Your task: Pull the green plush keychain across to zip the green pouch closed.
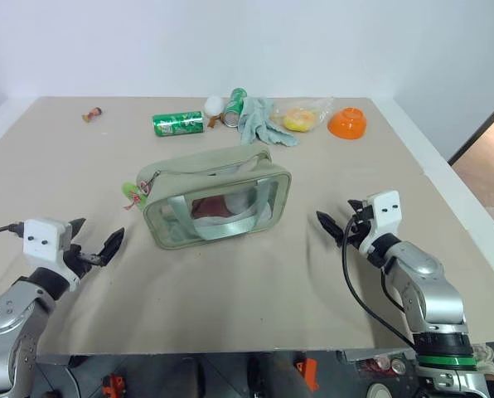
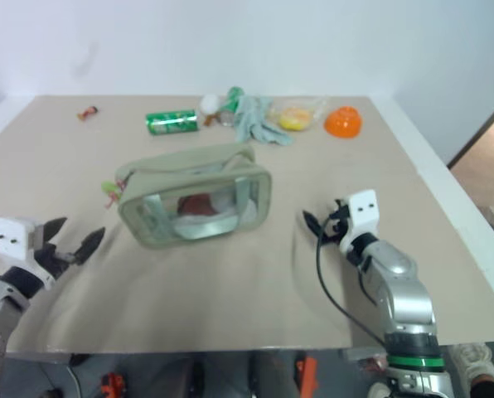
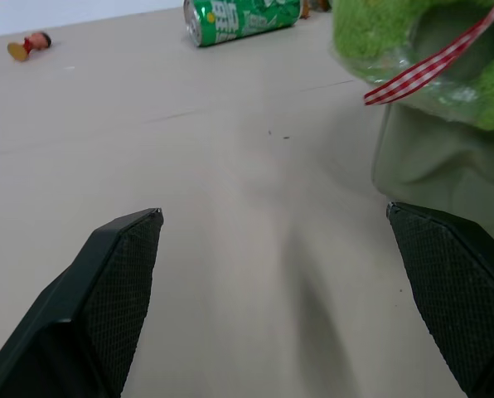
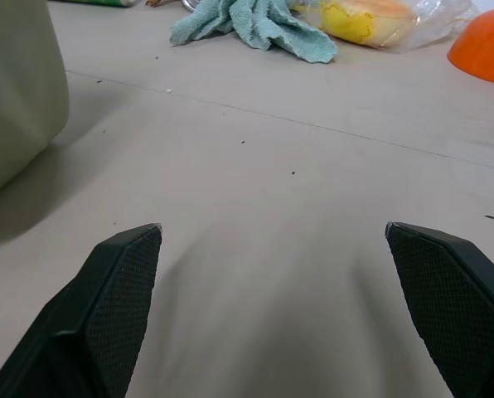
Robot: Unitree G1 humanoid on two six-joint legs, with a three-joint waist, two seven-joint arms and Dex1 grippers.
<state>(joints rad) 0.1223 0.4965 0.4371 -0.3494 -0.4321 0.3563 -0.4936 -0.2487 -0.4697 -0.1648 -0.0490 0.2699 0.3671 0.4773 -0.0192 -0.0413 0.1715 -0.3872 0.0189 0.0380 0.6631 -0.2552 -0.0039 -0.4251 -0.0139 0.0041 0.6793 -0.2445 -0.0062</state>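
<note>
Head view: one green pouch [image 1: 216, 205], one green plush keychain [image 1: 132, 193], two soda cans [image 1: 178, 123].

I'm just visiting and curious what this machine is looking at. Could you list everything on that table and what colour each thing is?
green pouch: one, pale olive with clear window sides, middle of the table.
green plush keychain: one, bright green with a red-checked ribbon, at the pouch's left end.
soda can: one, green, lying on its side at the far edge; a second green can sits beside the cloth.
cloth: one, pale green-grey, crumpled at the far edge.
clear bag: one, with something yellow inside, right of the cloth.
bowl: one, orange, upside down, far right.
small figure: one, red and brown, far left.
white ball-like thing: one, between the cans.
table: one, beige.
left gripper: black fingers, open, left of the pouch.
right gripper: black fingers, open, right of the pouch.
</note>
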